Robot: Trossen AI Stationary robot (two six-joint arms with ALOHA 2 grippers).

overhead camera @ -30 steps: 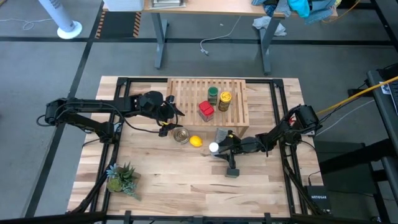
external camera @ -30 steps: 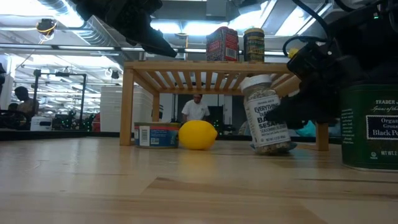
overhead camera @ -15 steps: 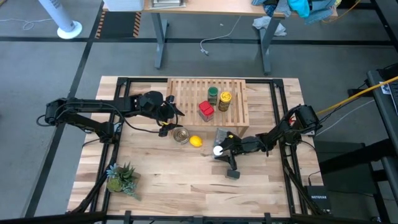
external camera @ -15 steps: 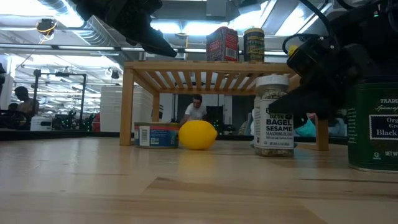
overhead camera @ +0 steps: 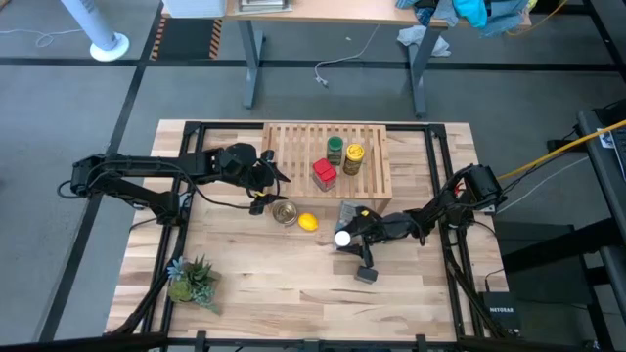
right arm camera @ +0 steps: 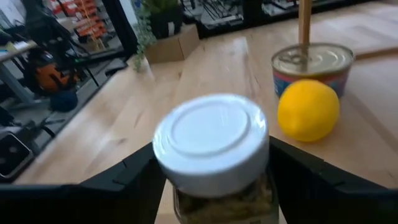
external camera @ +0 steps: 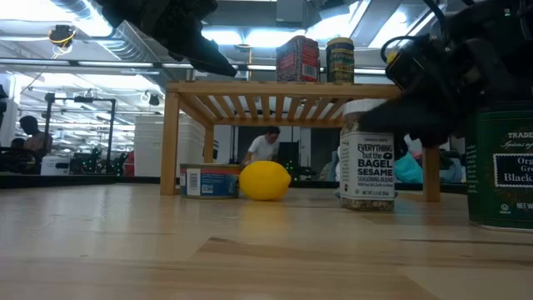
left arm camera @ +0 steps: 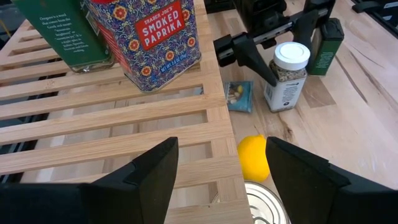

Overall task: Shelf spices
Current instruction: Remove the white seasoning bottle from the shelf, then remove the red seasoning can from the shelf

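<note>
1. The white-lidded jar (external camera: 367, 154), labelled "Everything but the Bagel Sesame," stands upright on the tabletop (overhead camera: 293, 284), lower centre of the high view, in front of the shelf (overhead camera: 293, 156).
2. The right gripper (overhead camera: 350, 236) straddles the jar's lid, fingers spread on either side; whether they press it cannot be told.
3. A red tin (left arm camera: 146, 37) reading "Trader Joe's Smoked Paprika" sits on the shelf.
4. The left gripper (left arm camera: 217, 168) hangs parted and empty above the shelf's edge, over a lemon (overhead camera: 307, 222) and silver tin (overhead camera: 285, 212).

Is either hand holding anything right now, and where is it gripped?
The right hand grips the white-lidded jar just below its lid. The left hand holds nothing.
</note>
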